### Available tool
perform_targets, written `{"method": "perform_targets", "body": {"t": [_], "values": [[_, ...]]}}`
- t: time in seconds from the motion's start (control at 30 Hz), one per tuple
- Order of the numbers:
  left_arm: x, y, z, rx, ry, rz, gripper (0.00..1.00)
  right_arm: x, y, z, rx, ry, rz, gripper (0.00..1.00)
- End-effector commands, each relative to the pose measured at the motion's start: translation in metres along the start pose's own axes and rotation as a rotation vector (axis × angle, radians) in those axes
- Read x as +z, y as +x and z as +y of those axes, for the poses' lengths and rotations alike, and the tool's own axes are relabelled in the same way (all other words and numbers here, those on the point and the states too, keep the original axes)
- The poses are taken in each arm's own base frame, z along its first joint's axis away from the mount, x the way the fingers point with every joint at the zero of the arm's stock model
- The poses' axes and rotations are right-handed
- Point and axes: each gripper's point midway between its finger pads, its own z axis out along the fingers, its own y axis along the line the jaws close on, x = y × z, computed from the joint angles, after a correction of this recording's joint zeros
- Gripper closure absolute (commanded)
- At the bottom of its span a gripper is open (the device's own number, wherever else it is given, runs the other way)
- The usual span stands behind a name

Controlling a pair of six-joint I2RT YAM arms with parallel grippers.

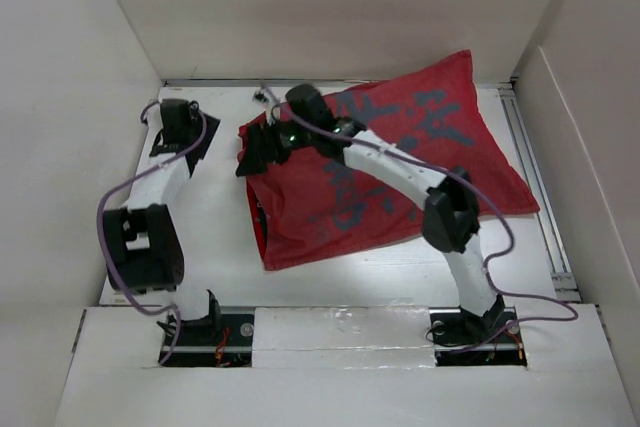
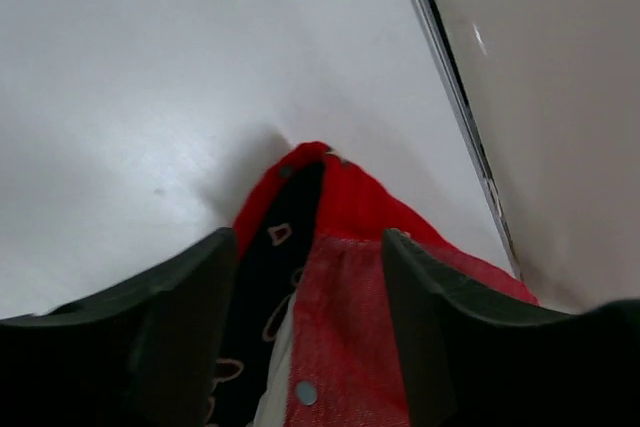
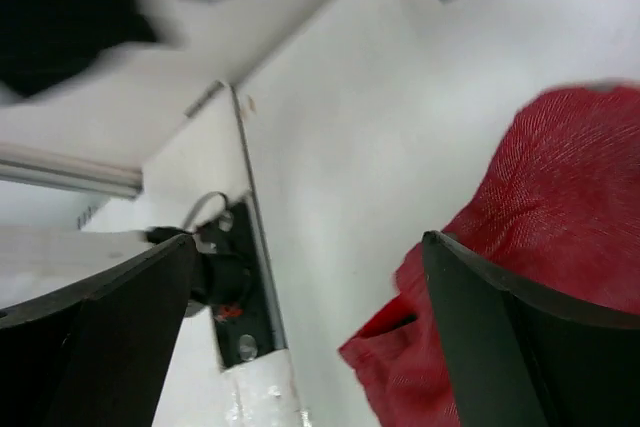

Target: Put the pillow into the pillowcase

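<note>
1. Now the bright red cloth pillowcase [image 1: 400, 167] lies puffed up on the white table [image 1: 220, 267], toward the right.
2. Only a thin white strip, maybe the soft white pillow [image 2: 275, 392], peeks from its opening.
3. Left gripper [image 2: 308, 234]: jaws spread apart, a red corner between them.
4. Right gripper [image 3: 310, 239]: jaws spread wide, holding nothing, at the case's left end.

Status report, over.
Left gripper open, facing the pillowcase corner. Right gripper open over its left edge. Case plump, pillow not clearly visible. Nothing in the way.
</note>
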Motion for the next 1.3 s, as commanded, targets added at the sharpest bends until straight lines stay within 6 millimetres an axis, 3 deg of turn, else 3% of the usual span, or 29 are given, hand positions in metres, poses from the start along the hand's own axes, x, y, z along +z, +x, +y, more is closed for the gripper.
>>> {"method": "perform_targets", "body": {"t": [0.0,0.03,0.07,0.13,0.17,0.2,0.23,0.27,0.3,0.33,0.37,0.4,0.43,0.47,0.5,0.53,0.6,0.67,0.73,0.8,0.9,0.93,0.97,1.03,1.07,1.1,1.13,1.2,1.27], "values": [[0.010,0.023,-0.054,0.148,0.154,0.130,0.40,-0.128,-0.117,0.065,-0.188,0.024,-0.308,0.01],[0.009,0.023,-0.076,0.155,0.198,0.149,0.36,-0.163,-0.133,0.026,-0.145,0.142,-0.365,0.01],[0.014,0.027,-0.080,0.165,0.206,0.177,0.32,-0.183,-0.134,0.002,-0.109,0.203,-0.380,0.01],[0.028,0.053,-0.079,0.196,0.195,0.268,0.29,-0.221,-0.132,-0.040,-0.043,0.304,-0.386,0.01],[0.032,0.048,-0.089,0.207,0.202,0.263,0.22,-0.262,-0.140,-0.072,0.000,0.397,-0.435,0.01],[0.038,0.052,-0.088,0.207,0.195,0.285,0.20,-0.280,-0.139,-0.089,0.033,0.447,-0.450,0.01],[0.053,0.066,-0.074,0.215,0.159,0.340,0.20,-0.298,-0.138,-0.104,0.061,0.493,-0.466,0.01],[0.057,0.063,-0.084,0.233,0.180,0.341,0.18,-0.333,-0.138,-0.134,0.106,0.594,-0.512,0.01],[0.063,0.067,-0.087,0.242,0.194,0.361,0.12,-0.353,-0.139,-0.148,0.123,0.649,-0.543,0.01],[0.081,0.083,-0.073,0.249,0.170,0.417,0.11,-0.372,-0.134,-0.166,0.152,0.713,-0.565,0.01],[0.084,0.093,-0.073,0.257,0.186,0.473,0.11,-0.391,-0.134,-0.181,0.178,0.767,-0.605,0.01],[0.087,0.095,-0.086,0.284,0.224,0.483,0.11,-0.424,-0.131,-0.201,0.202,0.814,-0.656,0.01],[0.093,0.101,-0.084,0.291,0.233,0.510,0.09,-0.431,-0.112,-0.225,0.257,0.837,-0.662,0.01],[0.103,0.111,-0.078,0.295,0.238,0.538,0.09,-0.441,-0.107,-0.237,0.289,0.833,-0.695,0.01],[0.102,0.114,-0.085,0.295,0.287,0.560,0.09,-0.465,-0.110,-0.252,0.266,0.870,-0.771,0.01],[0.105,0.116,-0.084,0.295,0.287,0.561,0.11,-0.471,-0.097,-0.266,0.288,0.899,-0.777,0.01],[0.107,0.123,-0.085,0.301,0.306,0.567,0.11,-0.490,-0.105,-0.272,0.222,0.937,-0.828,0.01],[0.108,0.130,-0.083,0.305,0.303,0.579,0.12,-0.501,-0.095,-0.300,0.226,0.979,-0.826,0.01],[0.116,0.143,-0.078,0.305,0.297,0.609,0.17,-0.508,-0.092,-0.315,0.222,0.987,-0.826,0.01],[0.121,0.155,-0.083,0.296,0.329,0.653,0.25,-0.533,-0.092,-0.337,0.219,1.076,-0.886,0.01],[0.119,0.168,-0.091,0.309,0.363,0.680,0.30,-0.535,-0.088,-0.353,0.221,1.081,-0.904,0.01],[0.122,0.167,-0.095,0.311,0.373,0.673,0.45,-0.528,-0.085,-0.360,0.246,1.032,-0.873,0.01],[0.118,0.171,-0.103,0.318,0.393,0.681,0.53,-0.519,-0.088,-0.382,0.257,0.990,-0.842,0.01],[0.122,0.176,-0.110,0.316,0.413,0.687,0.66,-0.490,-0.076,-0.398,0.329,0.866,-0.744,0.01],[0.122,0.179,-0.112,0.300,0.422,0.706,0.73,-0.479,-0.096,-0.391,0.290,0.794,-0.729,0.01],[0.121,0.186,-0.117,0.307,0.446,0.721,0.90,-0.456,-0.071,-0.418,0.360,0.736,-0.663,0.01],[0.123,0.195,-0.112,0.286,0.450,0.769,0.97,-0.436,-0.068,-0.416,0.355,0.663,-0.611,0.01],[0.120,0.200,-0.129,0.276,0.520,0.799,1.00,-0.385,-0.068,-0.390,0.317,0.424,-0.509,0.01],[0.113,0.207,-0.139,0.260,0.570,0.835,1.00,-0.375,-0.067,-0.385,0.306,0.379,-0.491,0.01]]}}
